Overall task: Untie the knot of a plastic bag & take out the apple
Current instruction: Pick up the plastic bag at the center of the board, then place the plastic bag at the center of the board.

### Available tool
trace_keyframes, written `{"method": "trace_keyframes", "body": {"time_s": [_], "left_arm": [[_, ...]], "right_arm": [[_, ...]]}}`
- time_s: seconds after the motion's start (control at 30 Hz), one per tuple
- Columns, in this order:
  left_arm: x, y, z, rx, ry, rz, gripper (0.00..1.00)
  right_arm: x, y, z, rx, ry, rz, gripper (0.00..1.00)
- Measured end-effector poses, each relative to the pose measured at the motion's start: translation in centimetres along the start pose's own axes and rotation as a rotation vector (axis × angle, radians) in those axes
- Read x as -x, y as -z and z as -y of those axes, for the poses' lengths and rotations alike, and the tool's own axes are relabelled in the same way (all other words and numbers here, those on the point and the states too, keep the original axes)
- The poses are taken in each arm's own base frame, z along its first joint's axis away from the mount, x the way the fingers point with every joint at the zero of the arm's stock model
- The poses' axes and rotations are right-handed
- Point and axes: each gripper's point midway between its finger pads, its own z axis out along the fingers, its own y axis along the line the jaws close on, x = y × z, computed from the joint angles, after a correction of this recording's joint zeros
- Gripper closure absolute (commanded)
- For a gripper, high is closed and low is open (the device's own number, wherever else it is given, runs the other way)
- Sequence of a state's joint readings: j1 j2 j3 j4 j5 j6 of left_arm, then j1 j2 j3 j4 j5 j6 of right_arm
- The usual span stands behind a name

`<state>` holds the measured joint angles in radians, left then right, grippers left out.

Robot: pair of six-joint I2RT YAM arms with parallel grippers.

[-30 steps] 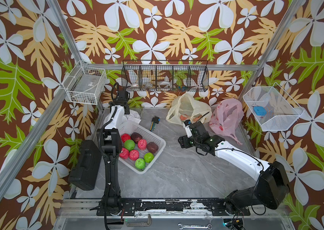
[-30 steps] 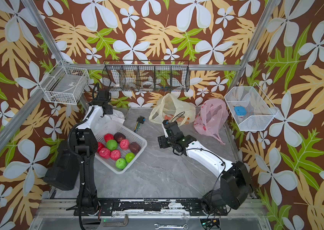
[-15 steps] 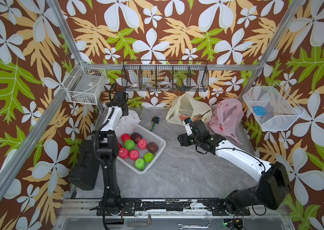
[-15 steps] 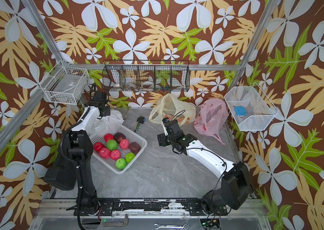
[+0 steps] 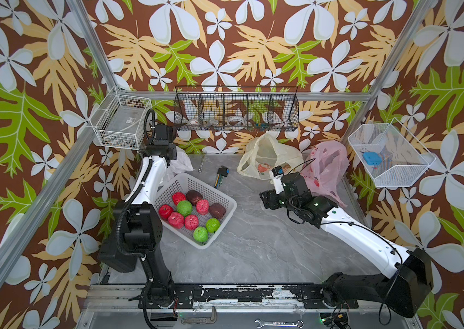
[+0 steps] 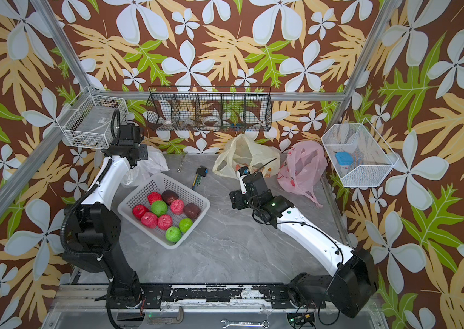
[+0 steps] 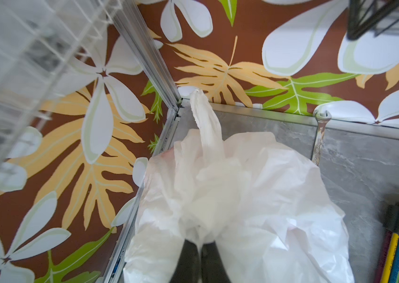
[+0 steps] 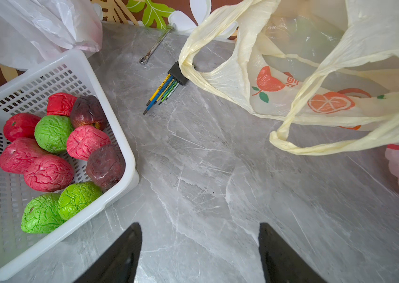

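A white plastic bag (image 5: 181, 165) lies in the back left corner of the table. My left gripper (image 7: 199, 241) is shut on its bunched top, just below the knot (image 7: 208, 174), and one handle tail (image 7: 204, 117) sticks up past it. In both top views the left gripper (image 5: 168, 152) hangs over that bag (image 6: 151, 165). No apple shows inside the bag. My right gripper (image 8: 199, 227) is open over bare table, with nothing between its fingers. In a top view the right gripper (image 5: 266, 198) sits mid-table, right of the basket.
A white basket (image 5: 226, 218) holds several red, green and dark apples (image 5: 184, 208). A yellow bag (image 5: 265, 159) with open handles and a pink bag (image 5: 326, 165) lie at the back right. A hex key set (image 5: 220, 176) and a wrench (image 5: 201, 163) lie between. Wire baskets hang on the walls.
My left gripper has shut on the top of the white bag, and the left arm has shifted slightly toward the corner. The right arm has barely moved.
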<state>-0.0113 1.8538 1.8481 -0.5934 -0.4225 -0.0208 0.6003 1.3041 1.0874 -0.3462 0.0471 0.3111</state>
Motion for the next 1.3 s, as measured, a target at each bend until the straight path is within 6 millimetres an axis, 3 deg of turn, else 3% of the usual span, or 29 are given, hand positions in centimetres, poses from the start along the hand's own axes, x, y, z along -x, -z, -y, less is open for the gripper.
{"method": "trace_keyframes", "body": {"time_s": [0.33, 0.6, 0.73, 0.87, 0.93, 1.03, 1.13, 1.3], "left_arm": [[2.1, 6.3, -0.5, -0.05, 0.015, 0.121, 1.0], [2.9, 12.4, 2.2, -0.21, 0.02, 0.208, 1.0], [3.0, 17.1, 5.4, -0.348, -0.001, 0.255, 1.0], [2.2, 23.8, 9.8, -0.532, -0.038, 0.319, 1.0], [0.7, 27.6, 12.9, -0.651, -0.075, 0.334, 1.0], [-1.9, 31.6, 16.8, -0.78, -0.131, 0.325, 1.0], [-4.8, 34.7, 20.0, -0.89, -0.171, 0.297, 1.0], [-9.2, 37.0, 24.8, -1.015, -0.195, 0.246, 1.0]], "right_arm": [[0.8, 2.0, 0.6, -0.023, -0.006, 0.041, 0.24], [1.4, 4.5, 1.2, -0.048, -0.007, 0.081, 0.22], [1.5, 5.8, 2.1, -0.078, -0.01, 0.093, 0.21], [1.5, 7.3, 3.2, -0.106, -0.019, 0.107, 0.21], [1.6, 8.3, 3.7, -0.118, -0.027, 0.118, 0.2], [1.7, 10.0, 4.5, -0.132, -0.045, 0.143, 0.2], [1.7, 11.8, 4.5, -0.115, -0.066, 0.169, 0.2], [0.8, 12.9, 4.3, -0.08, -0.106, 0.18, 0.2]]}}
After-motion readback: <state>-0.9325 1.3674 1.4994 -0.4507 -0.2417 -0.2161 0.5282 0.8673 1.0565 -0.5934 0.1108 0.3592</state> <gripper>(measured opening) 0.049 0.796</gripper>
